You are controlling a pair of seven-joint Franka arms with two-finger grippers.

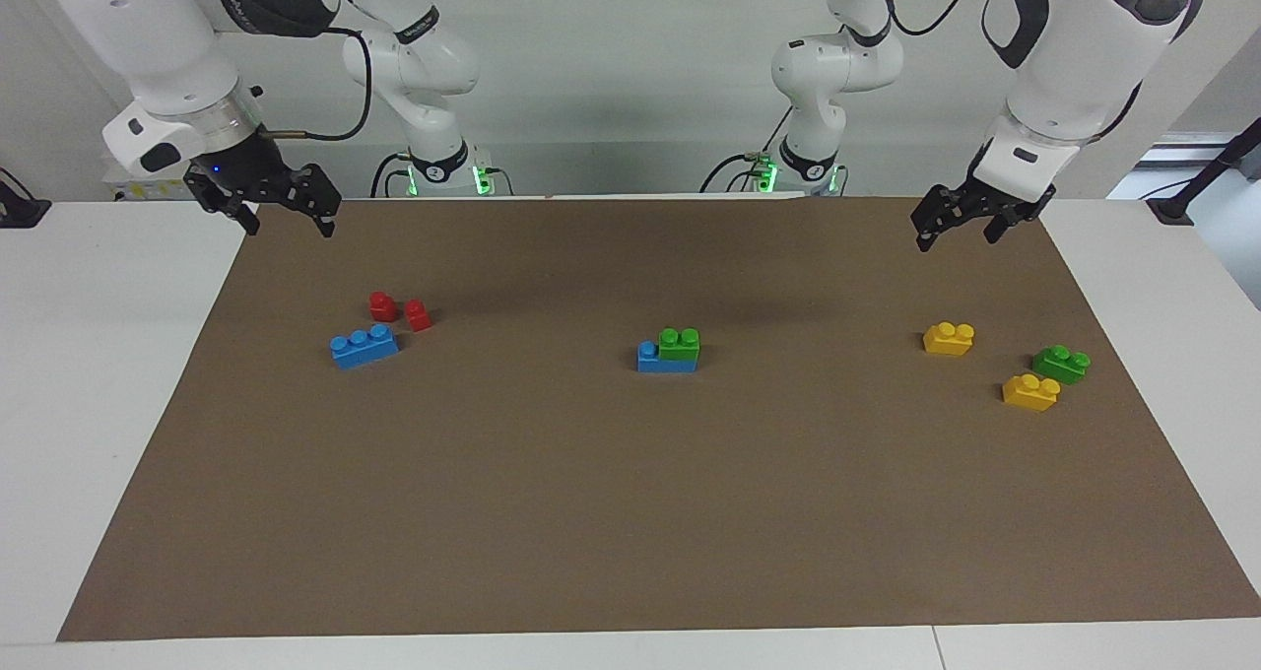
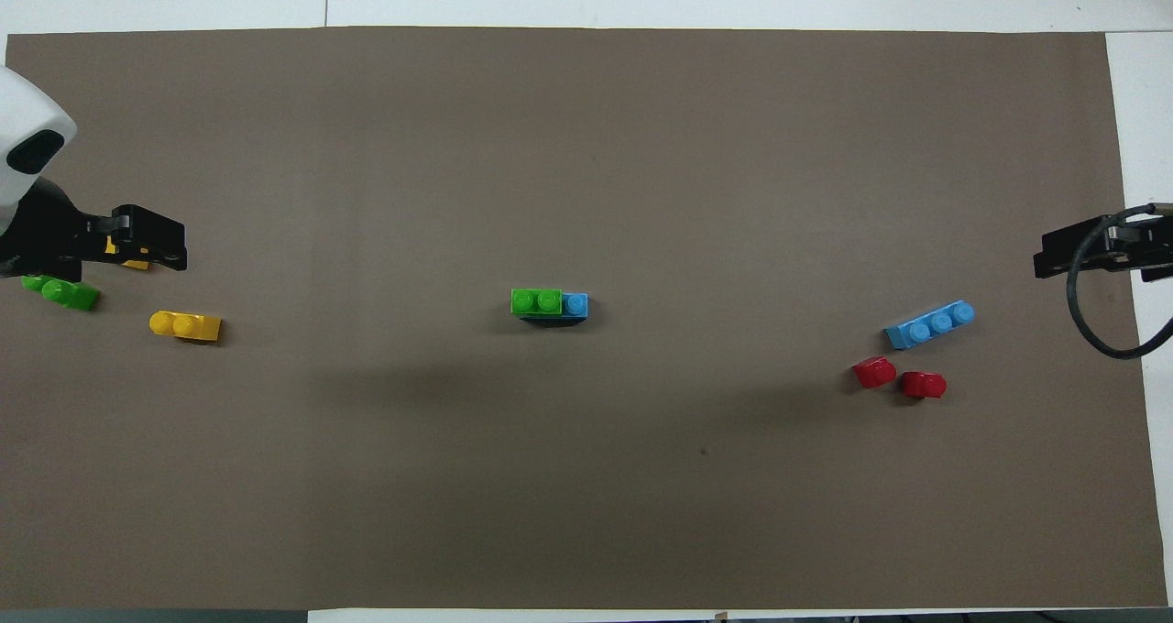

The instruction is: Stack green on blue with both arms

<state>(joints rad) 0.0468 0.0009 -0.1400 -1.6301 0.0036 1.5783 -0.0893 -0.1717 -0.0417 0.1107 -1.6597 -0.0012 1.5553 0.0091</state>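
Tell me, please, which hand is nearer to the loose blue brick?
Right. The right hand hangs over the mat's edge near the loose blue brick; the left hand is at the other end.

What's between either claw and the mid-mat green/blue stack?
Nothing visible. The green brick already sits on the blue brick; bare mat lies between it and the raised left claw and right claw.

You see a white table (image 1: 118, 374) under a brown mat (image 1: 630, 512); a plain white wall (image 1: 630, 79) at twelve o'clock.
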